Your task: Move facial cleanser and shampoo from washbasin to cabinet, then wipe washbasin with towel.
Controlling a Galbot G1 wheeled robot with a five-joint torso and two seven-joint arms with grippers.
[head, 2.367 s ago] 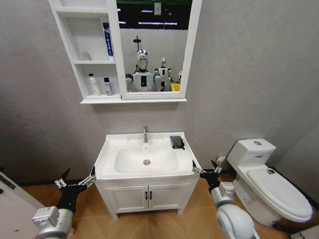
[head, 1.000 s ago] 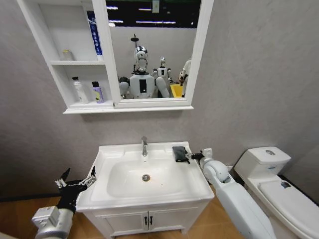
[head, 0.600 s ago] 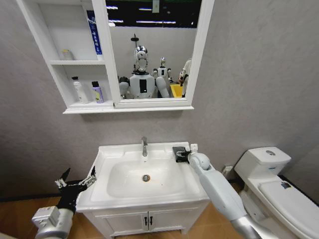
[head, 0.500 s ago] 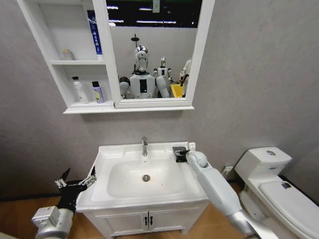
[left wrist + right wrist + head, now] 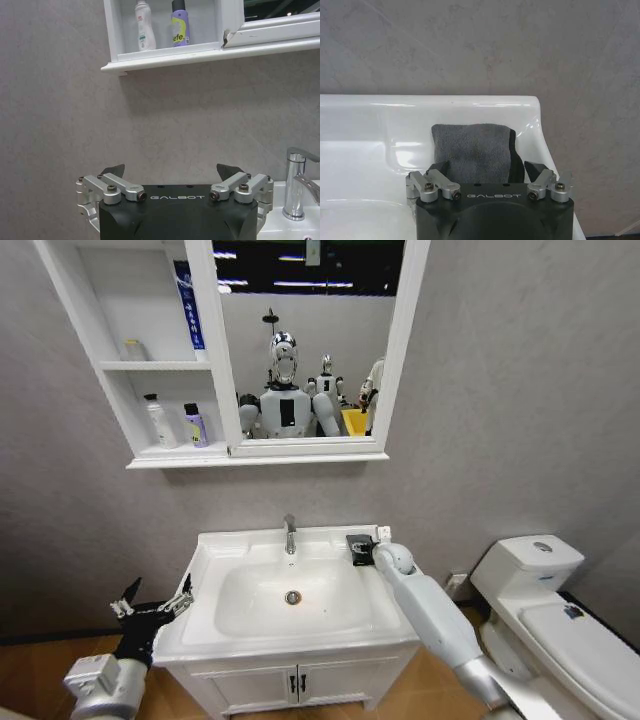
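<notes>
The dark grey towel [image 5: 356, 540] lies folded on the washbasin's [image 5: 230, 540] back right corner. My right gripper [image 5: 364, 552] is at the towel; in the right wrist view the gripper [image 5: 486, 169] is open, with the towel [image 5: 472, 147] lying between its fingers. A white bottle [image 5: 157, 421] and a purple bottle [image 5: 194, 425] stand in the cabinet's [image 5: 80, 310] lowest cubby; I cannot tell which is the facial cleanser and which the shampoo. My left gripper [image 5: 152, 608] hangs open, low beside the basin's left edge, and holds nothing [image 5: 170, 171].
A chrome faucet [image 5: 290, 533] stands at the basin's back middle, left of the towel. A blue tube [image 5: 186, 308] and a small jar [image 5: 134, 349] occupy higher cubbies. The mirror [image 5: 305, 340] hangs above the basin. A white toilet [image 5: 560, 610] stands on the right.
My right arm has swung up from beside the vanity and reached over the basin's right side to the towel, holding still there over the last half second. The left arm stayed still.
</notes>
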